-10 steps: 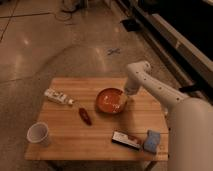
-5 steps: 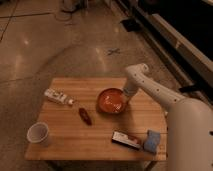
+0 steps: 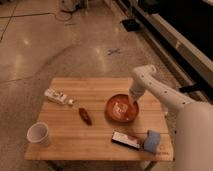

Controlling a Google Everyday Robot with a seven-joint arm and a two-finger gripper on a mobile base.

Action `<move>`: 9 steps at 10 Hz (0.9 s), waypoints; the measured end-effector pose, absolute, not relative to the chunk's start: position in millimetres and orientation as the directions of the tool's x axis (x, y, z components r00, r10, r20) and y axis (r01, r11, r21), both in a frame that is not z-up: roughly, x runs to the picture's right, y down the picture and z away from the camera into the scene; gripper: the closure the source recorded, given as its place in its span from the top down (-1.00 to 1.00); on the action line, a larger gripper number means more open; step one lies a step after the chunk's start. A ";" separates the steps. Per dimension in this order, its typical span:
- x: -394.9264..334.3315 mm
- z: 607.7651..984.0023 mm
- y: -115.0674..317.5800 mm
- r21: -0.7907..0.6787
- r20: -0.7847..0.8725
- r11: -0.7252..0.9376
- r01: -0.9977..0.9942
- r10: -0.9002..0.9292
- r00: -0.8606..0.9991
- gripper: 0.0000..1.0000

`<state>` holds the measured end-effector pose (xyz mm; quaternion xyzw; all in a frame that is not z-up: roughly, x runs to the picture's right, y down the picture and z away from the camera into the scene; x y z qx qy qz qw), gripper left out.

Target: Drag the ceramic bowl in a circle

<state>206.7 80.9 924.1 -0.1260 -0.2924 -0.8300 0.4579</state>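
A single camera looked down on a wooden desk [image 3: 92, 86] set on a polished floor. My robot's white arm reached in from the right, and its tool [image 3: 133, 101] was down at the right-hand rim of the ceramic bowl [image 3: 117, 110]. I could not tell whether the tool was apart, together or clamped on the rim, because the wrist hid that contact.

The bowl was wide, shallow and glossy orange-red. It sat directly under the tool and just to its left, on the right half of the desk.

Further left of the tool, close to the bowl, lay a small dark red object [image 3: 85, 116]. Well beyond that, a white bottle [image 3: 56, 96] lay on its side. Below the tool, toward the near edge, were a flat dark packet [image 3: 126, 140] and a blue sponge [image 3: 152, 141]. A white cup [image 3: 39, 134] stood at the far left near corner, well apart from the tool.

I judged the step in hand to be the circular drag itself. To do it well I would have kept steady downward pressure on the rim so the glossy bowl slid flat and did not tip. I would have kept the circle tight and slow, turning short of the dark red object and the packet, and clear of the desk's right edge.
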 end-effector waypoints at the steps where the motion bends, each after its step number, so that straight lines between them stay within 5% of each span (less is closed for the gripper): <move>1: 229.1 918.2 84.7 0.341 0.495 -0.402 0.850 -0.692 -0.525 -1.00; 6: 287.6 881.1 120.2 0.291 0.566 -0.393 0.872 -0.664 -0.488 -1.00; 9: 244.3 866.5 134.8 0.377 0.533 -0.404 0.833 -0.641 -0.552 -1.00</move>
